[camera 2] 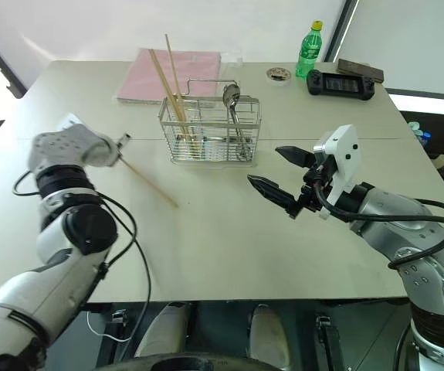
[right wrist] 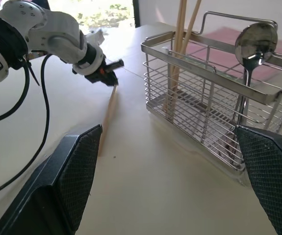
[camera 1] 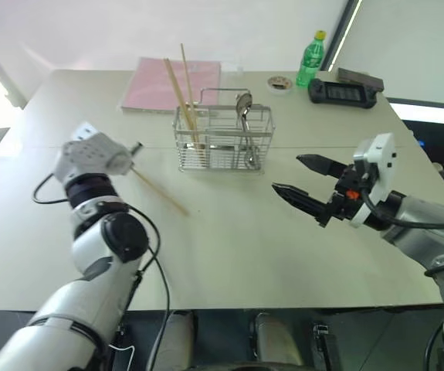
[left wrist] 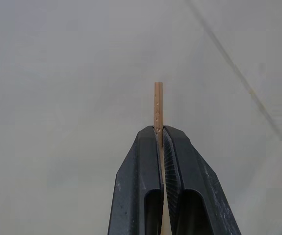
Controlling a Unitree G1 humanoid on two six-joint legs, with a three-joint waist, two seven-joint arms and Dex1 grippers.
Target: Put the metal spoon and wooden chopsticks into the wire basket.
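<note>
One chopstick clamped at its end by the left gripper left of the basket, two chopsticks and spoon stood inside, right gripper held agape beside the basket, bottle label unreadable.

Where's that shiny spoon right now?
The metal spoon stands bowl-up in the right end of the wire basket, mid-table, with two wooden chopsticks at the basket's left end.

Three chopsticks; one spoon — one basket
</note>
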